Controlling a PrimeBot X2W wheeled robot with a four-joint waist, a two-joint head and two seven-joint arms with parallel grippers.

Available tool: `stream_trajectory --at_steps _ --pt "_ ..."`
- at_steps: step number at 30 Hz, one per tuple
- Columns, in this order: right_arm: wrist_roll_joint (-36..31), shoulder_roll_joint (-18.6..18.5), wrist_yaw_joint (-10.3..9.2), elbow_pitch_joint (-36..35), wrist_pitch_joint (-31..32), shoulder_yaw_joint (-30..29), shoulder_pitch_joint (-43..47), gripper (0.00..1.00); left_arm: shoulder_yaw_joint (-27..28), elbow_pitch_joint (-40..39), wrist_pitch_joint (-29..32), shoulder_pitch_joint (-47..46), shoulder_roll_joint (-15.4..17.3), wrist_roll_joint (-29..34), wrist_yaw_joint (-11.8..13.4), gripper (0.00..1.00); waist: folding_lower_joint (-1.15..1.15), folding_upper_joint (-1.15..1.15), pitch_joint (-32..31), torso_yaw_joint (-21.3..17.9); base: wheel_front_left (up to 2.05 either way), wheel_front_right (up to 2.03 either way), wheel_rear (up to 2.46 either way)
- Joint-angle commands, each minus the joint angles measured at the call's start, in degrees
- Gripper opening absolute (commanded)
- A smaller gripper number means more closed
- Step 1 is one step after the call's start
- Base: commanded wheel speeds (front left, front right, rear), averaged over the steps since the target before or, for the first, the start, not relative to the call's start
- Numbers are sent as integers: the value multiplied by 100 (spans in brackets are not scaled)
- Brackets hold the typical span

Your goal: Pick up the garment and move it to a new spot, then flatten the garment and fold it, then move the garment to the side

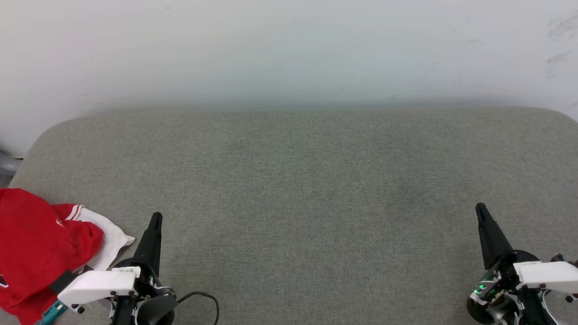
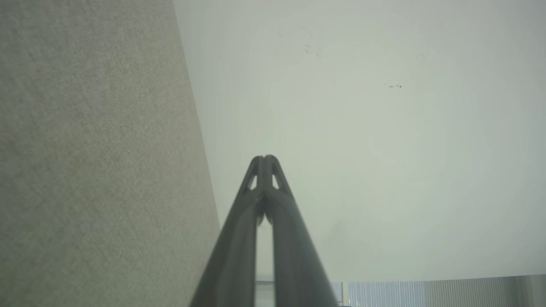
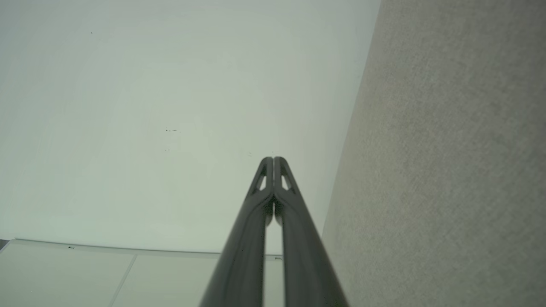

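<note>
The garment (image 1: 38, 246), red with a white sleeve and red-white striped trim, lies crumpled at the lower left of the grey padded surface (image 1: 298, 180) in the head view, partly cut off by the frame edge. My left gripper (image 1: 156, 217) stands just right of it, shut with nothing in it, its white wrist housing overlapping the red cloth. In the left wrist view the left gripper (image 2: 265, 157) has its tips pressed together. My right gripper (image 1: 479, 207) rests at the lower right, far from the garment, shut and empty; the right wrist view also shows the right gripper (image 3: 273, 158) with tips touching.
A pale wall (image 1: 289, 49) rises behind the padded surface, whose far corners are rounded. A black cable (image 1: 203, 298) loops beside the left wrist. A grey object (image 1: 8, 164) pokes in at the left edge.
</note>
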Motion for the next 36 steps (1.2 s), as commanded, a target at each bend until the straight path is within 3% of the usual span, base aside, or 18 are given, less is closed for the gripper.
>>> stream_trajectory --at_steps 1,28,29,36 --pt "23 -5 -2 3 -5 5 -70 0 10 -6 25 -34 -9 2 -9 0 0 0 0 0 0 0 0" --pt "-2 1 0 7 -3 0 8 0 -8 10 -4 5 -1 2 0 0 0 0 0 0 0 0 0" --pt "-2 3 -1 35 -7 4 33 100 -17 44 -8 22 -2 4 1 100 0 0 0 0 0 0 0" --pt "-34 6 -1 -65 -147 98 148 100 -200 -20 -139 84 -7 80 1 100 0 0 5 -12 0 0 0"
